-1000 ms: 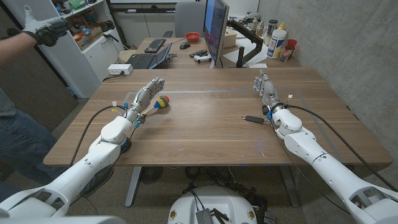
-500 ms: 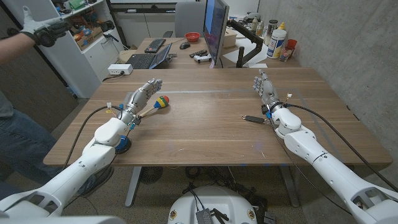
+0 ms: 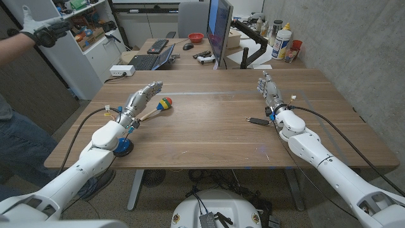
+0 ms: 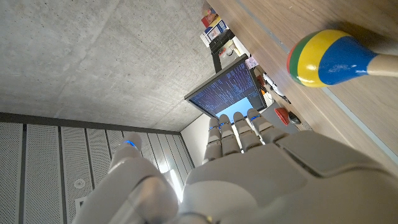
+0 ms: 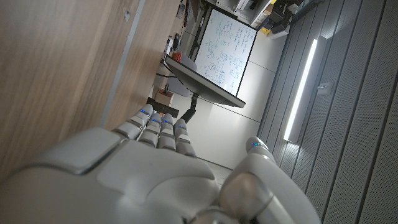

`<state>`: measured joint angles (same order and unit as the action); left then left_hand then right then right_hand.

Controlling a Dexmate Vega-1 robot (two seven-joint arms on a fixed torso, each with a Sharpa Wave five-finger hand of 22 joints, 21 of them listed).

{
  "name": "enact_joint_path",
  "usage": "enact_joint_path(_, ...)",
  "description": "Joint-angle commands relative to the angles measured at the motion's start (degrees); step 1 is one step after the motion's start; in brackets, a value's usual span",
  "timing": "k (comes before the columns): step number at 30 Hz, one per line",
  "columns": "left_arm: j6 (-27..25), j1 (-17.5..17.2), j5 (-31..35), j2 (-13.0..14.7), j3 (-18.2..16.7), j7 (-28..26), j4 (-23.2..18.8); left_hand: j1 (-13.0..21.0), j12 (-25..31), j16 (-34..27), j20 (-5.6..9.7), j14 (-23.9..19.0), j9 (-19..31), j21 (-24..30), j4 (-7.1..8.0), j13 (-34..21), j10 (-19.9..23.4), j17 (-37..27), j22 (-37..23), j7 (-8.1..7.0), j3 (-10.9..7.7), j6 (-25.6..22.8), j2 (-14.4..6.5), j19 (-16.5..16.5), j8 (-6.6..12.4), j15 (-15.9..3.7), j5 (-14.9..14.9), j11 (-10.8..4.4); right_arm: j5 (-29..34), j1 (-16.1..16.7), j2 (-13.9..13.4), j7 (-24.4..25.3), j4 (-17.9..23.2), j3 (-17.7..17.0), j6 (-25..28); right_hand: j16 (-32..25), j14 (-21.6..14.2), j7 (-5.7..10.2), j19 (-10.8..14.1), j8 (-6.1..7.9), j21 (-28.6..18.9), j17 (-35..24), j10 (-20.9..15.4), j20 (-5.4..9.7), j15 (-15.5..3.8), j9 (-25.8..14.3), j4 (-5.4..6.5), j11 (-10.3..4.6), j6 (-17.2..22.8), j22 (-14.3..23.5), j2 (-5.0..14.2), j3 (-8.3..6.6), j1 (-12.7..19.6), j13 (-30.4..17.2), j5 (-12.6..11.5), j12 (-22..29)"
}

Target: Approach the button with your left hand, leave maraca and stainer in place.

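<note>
- A person's gloved hand shows at the far left, behind the table and well apart from the robot.
- The blue button sits on the wooden table near the front left edge, just beside the left forearm and behind the hand, so I judge the arm must pull back to approach it.
- The left hand holds nothing, with the fingers straight and close together, pointing away from the robot.
- The maraca lies just beside this hand, its coloured head on the table, well below the fingertips; they do not touch.
- A small dark thing, too small to name, lies beside the right wrist.
- The right hand has straight fingers and holds nothing; it seems to wait.
</note>
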<state>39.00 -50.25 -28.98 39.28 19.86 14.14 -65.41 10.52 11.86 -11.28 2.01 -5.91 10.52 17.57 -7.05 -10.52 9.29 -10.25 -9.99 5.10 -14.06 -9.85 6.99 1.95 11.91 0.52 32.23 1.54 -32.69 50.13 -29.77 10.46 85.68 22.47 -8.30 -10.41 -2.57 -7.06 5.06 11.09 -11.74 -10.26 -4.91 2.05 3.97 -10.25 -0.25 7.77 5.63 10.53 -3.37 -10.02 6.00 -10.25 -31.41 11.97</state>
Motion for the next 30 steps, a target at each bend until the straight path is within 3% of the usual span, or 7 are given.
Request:
enact_joint_path(1,3.5,-0.1,-0.4,1.0,-0.6,2.0,1.8,0.6,0.4,-0.3,0.61,-0.7,0.3,-0.1,-0.31,-0.3,0.5,-0.2,-0.2,-0.13,-0.18,-0.6,0.1,0.4,0.00,-0.03,0.4,-0.13,0.5,0.2,0.2,0.8,0.4,0.0,-0.1,-0.3,-0.3,-0.85,0.5,-0.09,-0.1,-0.1,-0.5,-0.02,0.38,-0.2,-0.01,0.11,0.3,0.1,0.37,0.13,0.2,-0.2,-0.3,0.1)
enact_joint_path(16,7.2,-3.8,-1.1,3.2,-2.5,2.7,-0.8,1.0,0.4,-0.2,0.29,-0.8,0.3,-0.4,-0.47,-0.4,0.7,-0.2,-0.2,-0.21,-0.18,-0.6,0.0,0.5,-0.05,-0.03,0.4,-0.25,0.8,-1.0,0.9,-0.2,-1.2,0.6,-0.9,-0.3,-0.4,-0.84,0.5,-0.08,-0.1,-0.1,-0.5,-0.06,0.39,-0.2,-0.05,0.06,0.3,0.1,0.52,0.32,0.2,-0.2,-0.4,0.0)
enact_joint_path(30,9.4,-5.4,-1.6,5.2,-3.4,4.8,0.0,1.5,0.2,-0.1,0.31,-0.9,0.3,-0.7,-0.65,-0.4,0.5,-0.2,-0.3,-0.03,-0.16,-0.6,-0.1,0.6,-0.12,0.42,0.4,0.53,0.8,-2.0,1.3,-1.1,-2.4,1.0,-0.7,-0.3,-0.5,-0.75,0.5,-0.10,0.0,-0.1,-0.5,-0.21,0.53,-0.2,-0.10,0.19,0.3,0.1,0.63,0.55,0.2,-0.2,-0.5,0.0)
